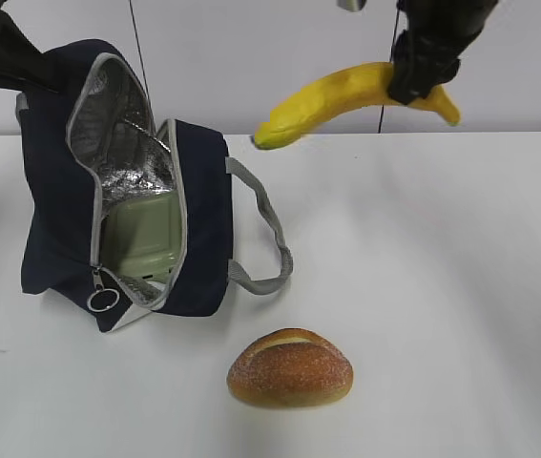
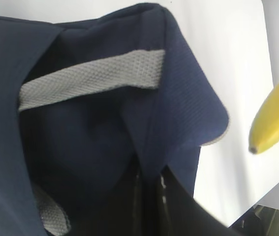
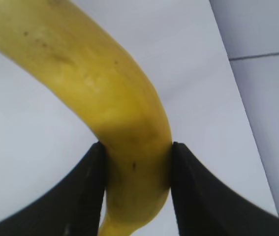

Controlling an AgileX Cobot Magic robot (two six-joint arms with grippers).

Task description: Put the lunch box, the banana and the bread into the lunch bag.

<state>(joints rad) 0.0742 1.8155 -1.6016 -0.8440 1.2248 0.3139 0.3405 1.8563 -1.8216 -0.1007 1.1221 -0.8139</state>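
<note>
Now the banana (image 1: 346, 100) step is in hand: the right hand (image 3: 137, 162), clamped on it in the air right of the open bag (image 1: 198, 219) holding the box (image 1: 141, 234), must swing left and lower it in; the left hand holds the bag's top edge.

Right gripper (image 1: 425, 69) clamps banana (image 1: 346, 100) aloft; open air beneath it down to table (image 1: 442, 248). Lunch bag (image 1: 203, 219) stands left of it, mouth open. Lunch box (image 1: 141, 234) fills lower interior. Bread (image 1: 290, 368) lies below-left, apart from bag.
</note>
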